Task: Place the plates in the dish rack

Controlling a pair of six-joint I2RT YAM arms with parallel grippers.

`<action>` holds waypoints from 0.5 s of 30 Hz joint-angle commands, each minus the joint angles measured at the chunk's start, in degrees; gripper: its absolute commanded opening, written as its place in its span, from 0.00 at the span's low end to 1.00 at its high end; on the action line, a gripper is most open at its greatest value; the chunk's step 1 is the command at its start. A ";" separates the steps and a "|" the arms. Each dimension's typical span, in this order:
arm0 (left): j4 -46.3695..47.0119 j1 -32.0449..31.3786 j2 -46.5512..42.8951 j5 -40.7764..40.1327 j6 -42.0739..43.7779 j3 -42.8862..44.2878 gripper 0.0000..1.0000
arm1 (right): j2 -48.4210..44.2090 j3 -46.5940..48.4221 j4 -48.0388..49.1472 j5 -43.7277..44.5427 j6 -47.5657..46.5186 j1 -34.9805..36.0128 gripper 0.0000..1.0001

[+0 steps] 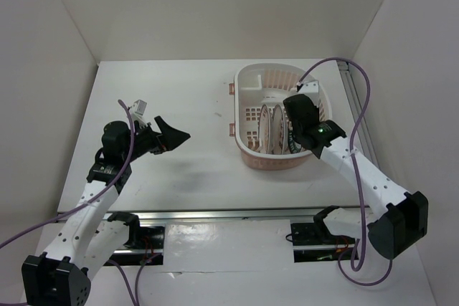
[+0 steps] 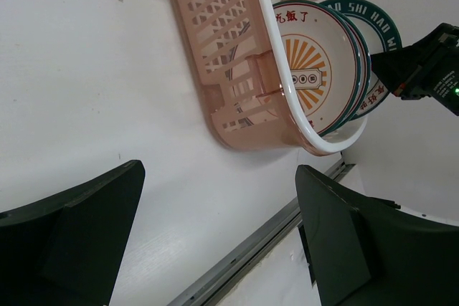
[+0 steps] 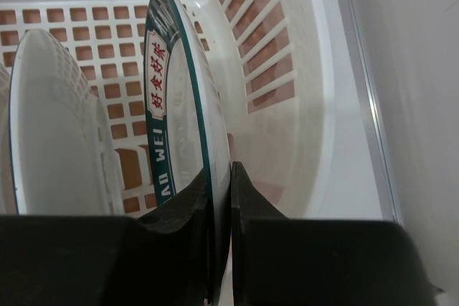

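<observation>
right fingers (image 3: pixel 247 209): dark, tapered, clamped together on the rim of the green-rimmed plate (image 3: pixel 188 105).
green-rimmed plate: glossy, round, white; held upright on edge inside the dish rack (image 3: pixel 287 62).
sunburst plate (image 2: pixel 312 69): stood upright beside it.
dish rack: oval, slotted white plastic, peach grid bottom.
left fingers (image 2: pixel 72 227): spread wide apart, nothing held, over the desk (image 1: pixel 179 91).
</observation>
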 commanded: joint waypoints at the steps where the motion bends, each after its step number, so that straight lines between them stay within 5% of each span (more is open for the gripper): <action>1: 2.58 -0.23 -0.82 1.22 0.92 1.09 1.00 | -0.14 -0.62 2.66 0.15 1.89 -0.41 0.00; 9: 2.05 -0.23 -0.82 1.22 1.45 1.09 1.00 | 0.39 -2.38 2.66 -1.00 4.27 -0.41 0.00; 15: 2.05 -0.23 -0.82 1.22 1.45 1.09 1.00 | -0.67 -2.38 2.14 -1.00 4.97 -0.41 0.41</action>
